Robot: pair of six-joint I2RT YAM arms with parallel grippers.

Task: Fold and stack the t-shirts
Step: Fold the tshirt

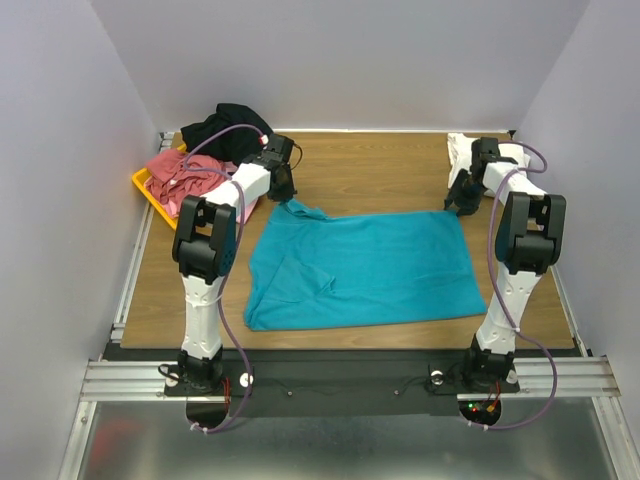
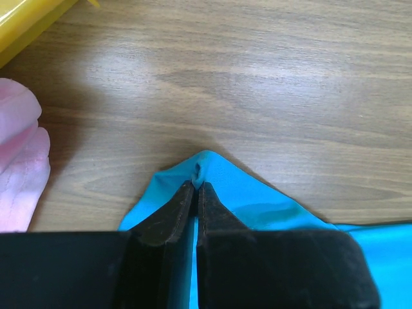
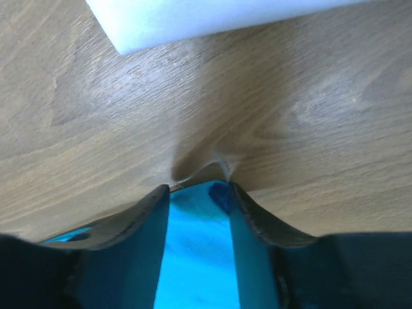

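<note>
The teal-blue t-shirt [image 1: 365, 265] lies spread flat across the middle of the table. My left gripper [image 1: 283, 188] is at its far left corner, and in the left wrist view it [image 2: 196, 185] is shut on a pinched peak of the teal cloth [image 2: 257, 199]. My right gripper [image 1: 460, 203] is at the far right corner. Its jaws [image 3: 198, 188] stand apart, with the teal corner [image 3: 196, 244] lying flat between them. A white t-shirt [image 1: 462, 147] lies at the back right, and its edge [image 3: 212, 16] shows just beyond the right fingers. The black t-shirt [image 1: 225, 122], the dusty red one [image 1: 185, 168] and the pink one [image 2: 16, 167] are piled at the back left.
A yellow tray [image 1: 141, 183] at the back left holds the red and pink cloth, and its rim [image 2: 26, 22] lies close to my left gripper. Grey walls close in the table on three sides. Bare wood [image 1: 370, 170] shows behind the teal shirt.
</note>
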